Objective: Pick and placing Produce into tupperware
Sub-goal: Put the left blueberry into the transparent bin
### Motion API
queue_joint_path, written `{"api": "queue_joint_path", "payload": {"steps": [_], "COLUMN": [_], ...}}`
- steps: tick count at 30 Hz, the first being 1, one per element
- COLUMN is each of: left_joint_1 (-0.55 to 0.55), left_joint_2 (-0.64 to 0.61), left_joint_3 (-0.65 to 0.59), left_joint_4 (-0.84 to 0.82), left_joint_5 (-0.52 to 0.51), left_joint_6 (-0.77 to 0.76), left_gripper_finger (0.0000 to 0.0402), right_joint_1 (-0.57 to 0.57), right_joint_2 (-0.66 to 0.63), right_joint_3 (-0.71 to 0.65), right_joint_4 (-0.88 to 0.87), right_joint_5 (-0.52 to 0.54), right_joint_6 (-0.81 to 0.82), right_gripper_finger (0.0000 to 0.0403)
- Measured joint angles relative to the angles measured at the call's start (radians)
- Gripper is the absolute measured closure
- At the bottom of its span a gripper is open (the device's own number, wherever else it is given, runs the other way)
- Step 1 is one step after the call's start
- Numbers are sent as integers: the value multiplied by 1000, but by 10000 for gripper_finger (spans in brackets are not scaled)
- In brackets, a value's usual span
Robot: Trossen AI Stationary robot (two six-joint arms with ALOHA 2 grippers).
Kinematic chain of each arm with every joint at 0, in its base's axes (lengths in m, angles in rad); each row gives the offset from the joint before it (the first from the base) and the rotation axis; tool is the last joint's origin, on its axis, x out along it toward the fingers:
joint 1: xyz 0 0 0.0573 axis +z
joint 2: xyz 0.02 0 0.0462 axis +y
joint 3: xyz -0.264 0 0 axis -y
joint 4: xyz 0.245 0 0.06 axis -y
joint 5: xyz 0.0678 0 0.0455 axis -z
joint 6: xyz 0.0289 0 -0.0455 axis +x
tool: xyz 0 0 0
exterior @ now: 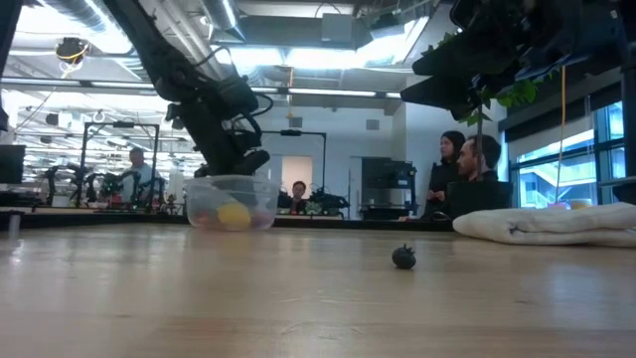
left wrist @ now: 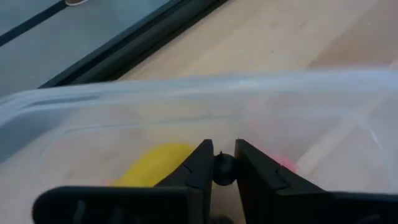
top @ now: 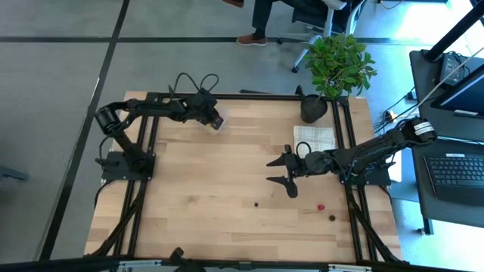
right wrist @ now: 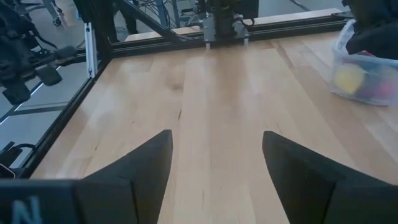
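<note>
So on the left side, the left gripper is parked right over the tupperware, which sits near the far edge of the wooden table, left of centre. From above, the arm mostly covers the tub, so I can't really call its long axis. In the left wrist view the fingers are pinched on a tiny dark berry, held just inside the clear rim. The tub is see-through plastic with rounded walls, and there's a yellow lemon-ish piece plus something pinkish sitting in it.

Moving across, the middle of the table is bare light wood planks with loads of open room. There's a small dark berry lying loose toward the near side; in the low view it looks round and bumpy.

Further right, the right gripper hovers above the table with its jaws spread wide and nothing between them, pointing toward the left arm's side. Just behind it lies a white checked cloth, all soft and rumpled, and a black plant pot sits at the far edge. Near the front right there's a red berry and another dark one close beside it, not far from the black frame rail.
</note>
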Motion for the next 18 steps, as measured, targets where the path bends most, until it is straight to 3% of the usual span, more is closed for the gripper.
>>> {"api": "queue_joint_path", "payload": {"steps": [6,18], "left_joint_1": [2,2], "left_joint_2": [-6,-8], "left_joint_3": [0,0], "left_joint_4": [1,-23], "left_joint_5": [11,-19], "left_joint_6": [7,-34], "left_gripper_finger": [334,339], "right_joint_1": [0,0], "right_joint_2": [0,0], "right_joint_3": [0,0], "right_joint_4": [-1,-1], "right_joint_5": [0,0], "right_joint_6": [2,2], "right_gripper_finger": [151,151]}}
